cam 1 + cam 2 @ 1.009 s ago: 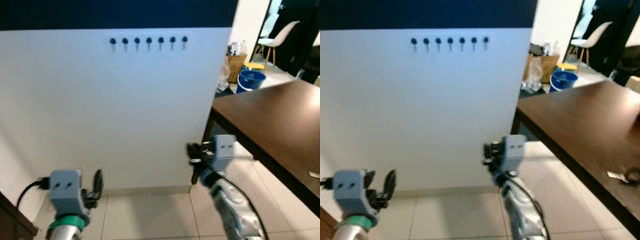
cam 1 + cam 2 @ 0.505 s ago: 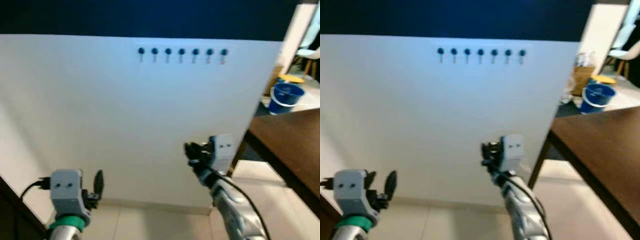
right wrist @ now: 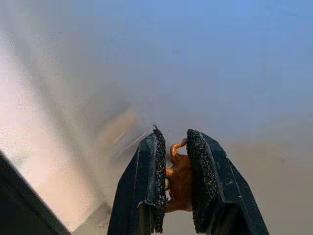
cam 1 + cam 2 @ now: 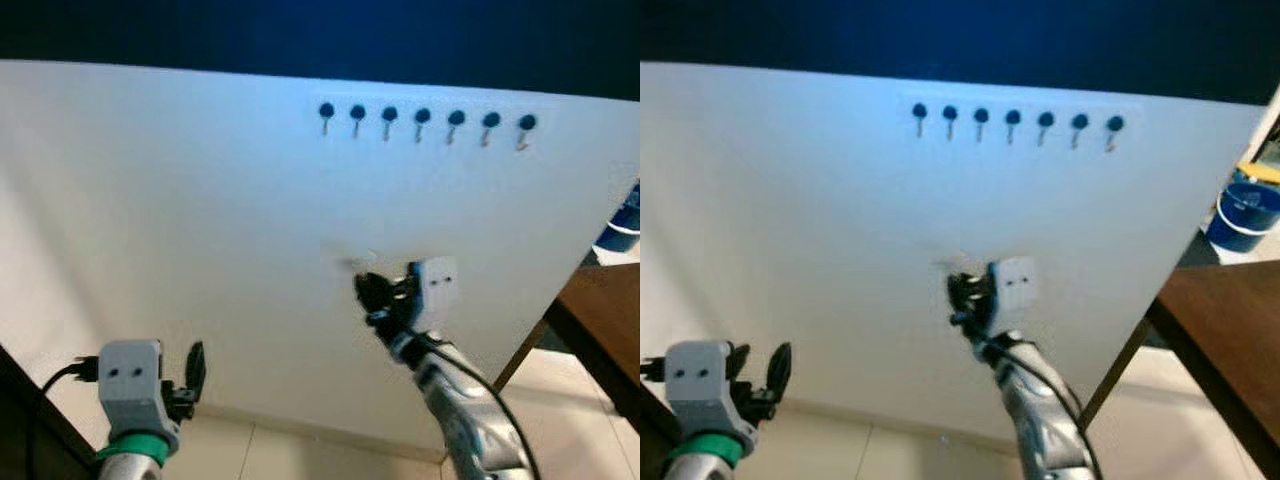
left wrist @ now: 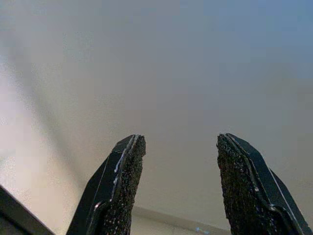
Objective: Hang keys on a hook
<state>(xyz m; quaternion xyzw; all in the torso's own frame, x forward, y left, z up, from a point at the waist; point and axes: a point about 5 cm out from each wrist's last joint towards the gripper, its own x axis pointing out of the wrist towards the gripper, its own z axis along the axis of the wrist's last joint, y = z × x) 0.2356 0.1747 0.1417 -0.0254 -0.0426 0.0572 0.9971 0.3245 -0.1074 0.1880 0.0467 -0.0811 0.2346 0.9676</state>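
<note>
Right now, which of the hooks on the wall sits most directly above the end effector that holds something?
The fourth hook counting from the robot's left, the middle one of seven; the right end effector, shut on an orange item, sits below it, slightly leftward.

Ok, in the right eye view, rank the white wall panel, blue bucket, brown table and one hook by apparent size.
1. White wall panel, by far.
2. Brown table, cut off at the frame edge.
3. Blue bucket, farther off, so true size is unsure.
4. One hook, smallest.
</note>
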